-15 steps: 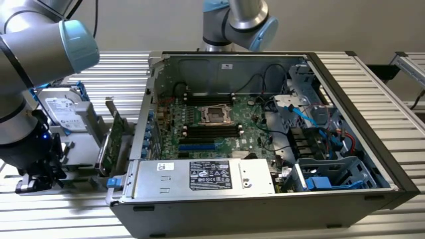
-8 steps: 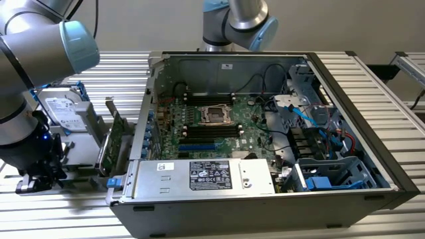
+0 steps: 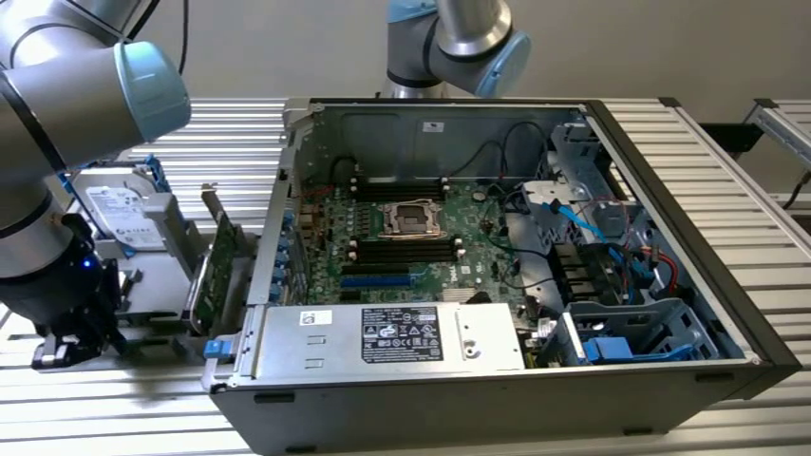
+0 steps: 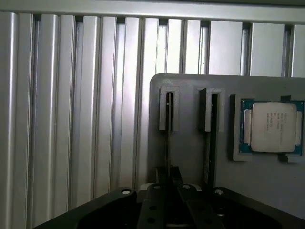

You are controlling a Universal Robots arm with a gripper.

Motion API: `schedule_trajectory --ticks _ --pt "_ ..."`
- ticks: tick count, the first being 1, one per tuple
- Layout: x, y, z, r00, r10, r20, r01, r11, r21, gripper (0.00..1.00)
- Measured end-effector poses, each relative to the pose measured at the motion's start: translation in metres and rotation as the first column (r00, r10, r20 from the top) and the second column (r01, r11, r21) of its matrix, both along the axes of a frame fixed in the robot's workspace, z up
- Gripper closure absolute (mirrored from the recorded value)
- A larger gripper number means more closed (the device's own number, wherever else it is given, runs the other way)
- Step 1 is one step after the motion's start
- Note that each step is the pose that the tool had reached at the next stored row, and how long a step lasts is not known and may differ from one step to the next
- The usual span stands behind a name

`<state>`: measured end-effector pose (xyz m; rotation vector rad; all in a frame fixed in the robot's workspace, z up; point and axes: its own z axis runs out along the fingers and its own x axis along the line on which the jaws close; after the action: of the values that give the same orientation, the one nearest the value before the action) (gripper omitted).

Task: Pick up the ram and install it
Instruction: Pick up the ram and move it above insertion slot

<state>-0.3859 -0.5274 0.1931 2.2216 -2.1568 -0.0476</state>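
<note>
Ribbed aluminium table (image 4: 71, 119) carries a grey holder (image 4: 190, 157) whose slots keep the ram (image 4: 167, 138) on edge for grasping. The gripper (image 4: 169, 179) straddles it; whether its jaws pinch, I cannot tell.

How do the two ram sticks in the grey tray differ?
Farther thin ram stick: one slot away from the square silver processor chip, in line with the black claw. Nearer thin ram stick: beside the chip, off the claw's line. Both stand on edge, parallel, in the grey slotted tray.
</note>
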Motion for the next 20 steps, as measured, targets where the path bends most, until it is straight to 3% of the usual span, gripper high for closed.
schedule_trajectory --ticks 1,17,20 --pt "0.0 0.0 -0.0001 1.0 -0.003 0.0001 0.003 1.0 0.0 0.85" --pt "0.0 0.0 -0.0003 0.9998 -0.018 -0.0003 0.018 0.9998 0.0001 0.86" --pt "0.0 0.0001 0.0038 0.9998 -0.019 -0.0017 0.019 0.9998 0.0002 0.86"
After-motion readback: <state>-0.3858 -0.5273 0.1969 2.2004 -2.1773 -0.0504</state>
